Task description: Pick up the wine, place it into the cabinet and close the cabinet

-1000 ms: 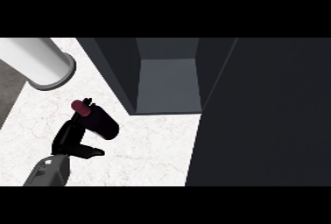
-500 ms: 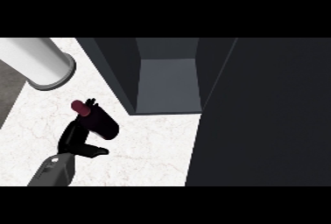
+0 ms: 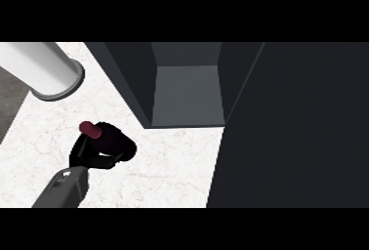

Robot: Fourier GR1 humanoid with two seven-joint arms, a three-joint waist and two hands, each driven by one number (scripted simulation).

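The wine bottle [image 3: 115, 140] is dark with a burgundy cap [image 3: 89, 128] and lies tilted in my left hand [image 3: 90, 155], whose fingers are curled round it. It is over the white marble counter [image 3: 169, 168], to the left of and just in front of the cabinet. The cabinet [image 3: 187, 95] stands open, its grey inside showing. Its dark door [image 3: 302, 132] fills the right side of the head view. My right hand does not show.
A large white cylinder [image 3: 43, 68] with a grey rim lies at the back left of the counter. The counter's left edge runs past it to a grey floor [image 3: 10, 102]. The cabinet's dark left wall [image 3: 130, 83] stands close behind the bottle.
My left forearm has swung slightly to the right, and the bottle's cap has come a little nearer to me. The cabinet and its door have not moved.
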